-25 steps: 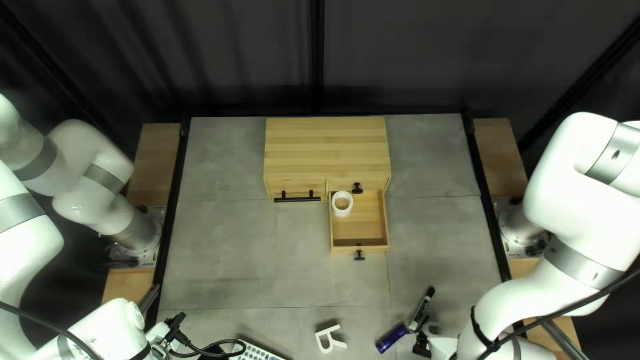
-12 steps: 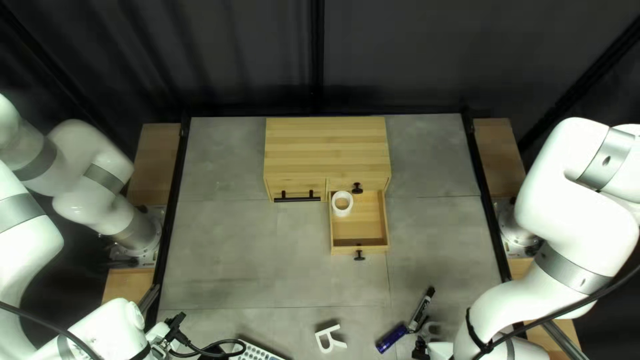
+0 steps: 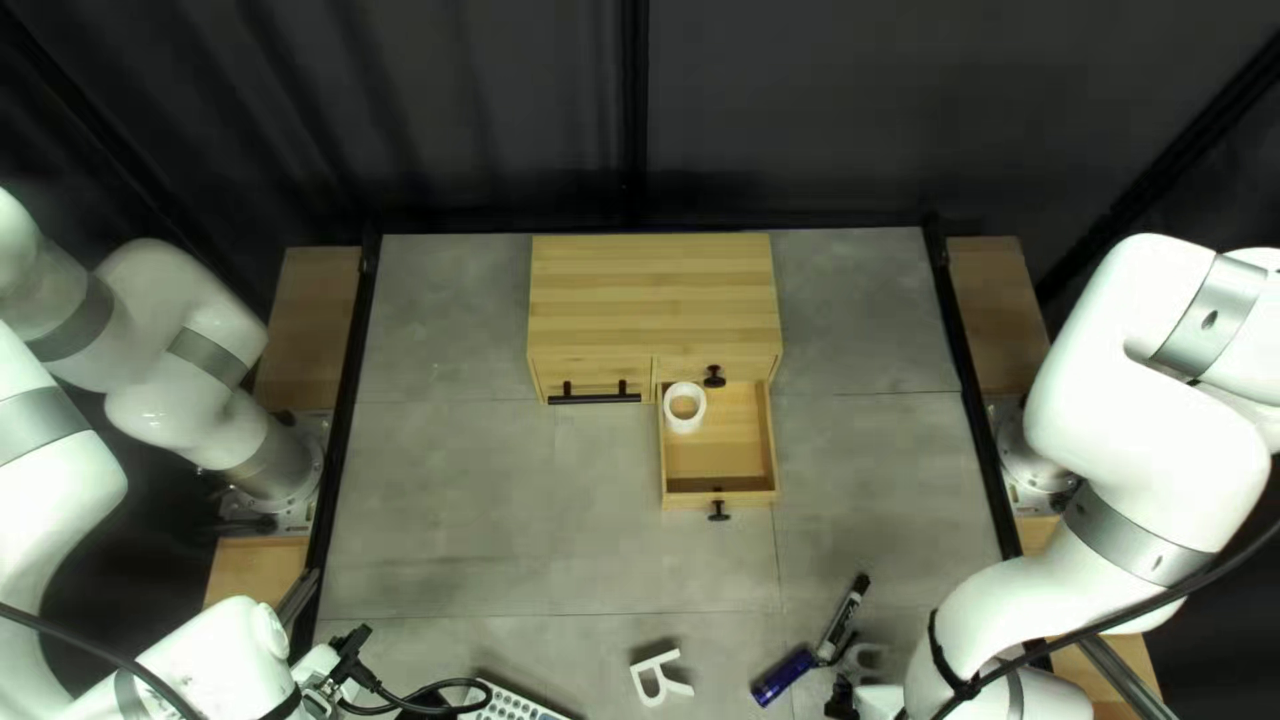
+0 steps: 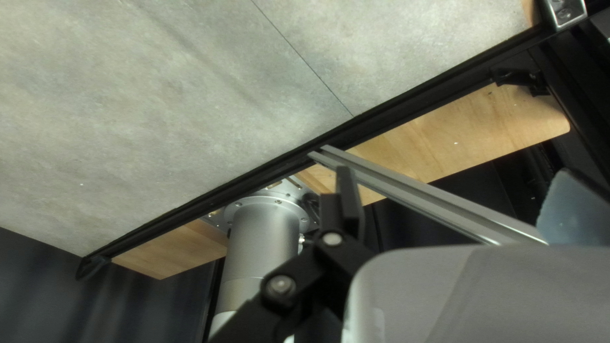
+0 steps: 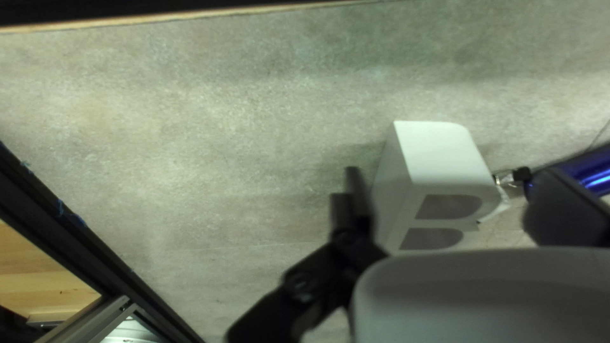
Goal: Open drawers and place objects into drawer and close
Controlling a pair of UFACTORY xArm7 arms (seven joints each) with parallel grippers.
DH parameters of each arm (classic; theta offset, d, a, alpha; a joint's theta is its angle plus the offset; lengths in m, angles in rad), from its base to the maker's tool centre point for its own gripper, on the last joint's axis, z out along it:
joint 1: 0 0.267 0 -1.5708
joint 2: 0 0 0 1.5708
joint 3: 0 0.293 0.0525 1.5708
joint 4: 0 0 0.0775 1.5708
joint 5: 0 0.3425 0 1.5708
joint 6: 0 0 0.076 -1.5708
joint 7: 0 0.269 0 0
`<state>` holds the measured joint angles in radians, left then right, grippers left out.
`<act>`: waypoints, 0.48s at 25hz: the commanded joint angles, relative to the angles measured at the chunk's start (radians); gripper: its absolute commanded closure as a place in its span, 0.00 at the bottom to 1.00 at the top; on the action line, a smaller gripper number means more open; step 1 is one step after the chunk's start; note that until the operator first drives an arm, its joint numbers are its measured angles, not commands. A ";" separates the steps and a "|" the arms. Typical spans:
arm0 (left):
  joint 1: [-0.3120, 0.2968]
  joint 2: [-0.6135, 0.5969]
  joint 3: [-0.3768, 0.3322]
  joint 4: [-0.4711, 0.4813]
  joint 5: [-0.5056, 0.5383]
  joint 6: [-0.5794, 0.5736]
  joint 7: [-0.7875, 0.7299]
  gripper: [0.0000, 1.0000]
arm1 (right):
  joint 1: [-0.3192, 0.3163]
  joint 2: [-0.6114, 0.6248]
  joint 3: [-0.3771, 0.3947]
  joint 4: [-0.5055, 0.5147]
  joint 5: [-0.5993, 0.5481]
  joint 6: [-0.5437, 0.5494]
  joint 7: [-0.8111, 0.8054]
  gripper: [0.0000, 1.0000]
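My right gripper (image 5: 452,173), spread over a white block (image 5: 435,152), should centre before pinching; my left gripper (image 4: 454,173) gapes empty.

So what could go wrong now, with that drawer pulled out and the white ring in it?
The white ring might catch on the cabinet if it's too tall when the drawer shuts. The right tool is open by the white block, so a crooked grab might bump it into the blue thing beside it.
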<state>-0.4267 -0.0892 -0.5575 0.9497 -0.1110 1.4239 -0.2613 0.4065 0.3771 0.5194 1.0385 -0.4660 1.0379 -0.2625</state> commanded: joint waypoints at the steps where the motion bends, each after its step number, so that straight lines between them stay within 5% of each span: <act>1: 0.000 0.000 0.000 0.000 0.000 0.000 0.000 0.00 | -0.024 -0.072 0.015 -0.007 0.053 0.054 -0.053 0.96; 6: 0.000 0.000 0.000 0.000 0.000 0.000 0.000 0.00 | -0.077 -0.236 -0.003 -0.018 0.132 0.188 -0.196 0.97; 12: 0.000 0.000 0.000 0.000 0.000 0.000 0.000 0.00 | -0.152 -0.338 -0.072 -0.022 0.085 0.265 -0.374 0.97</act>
<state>-0.4267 -0.0892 -0.5575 0.9497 -0.1110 1.4239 -0.2613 0.2893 0.0799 0.4804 1.0283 -0.3549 1.2862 -0.5698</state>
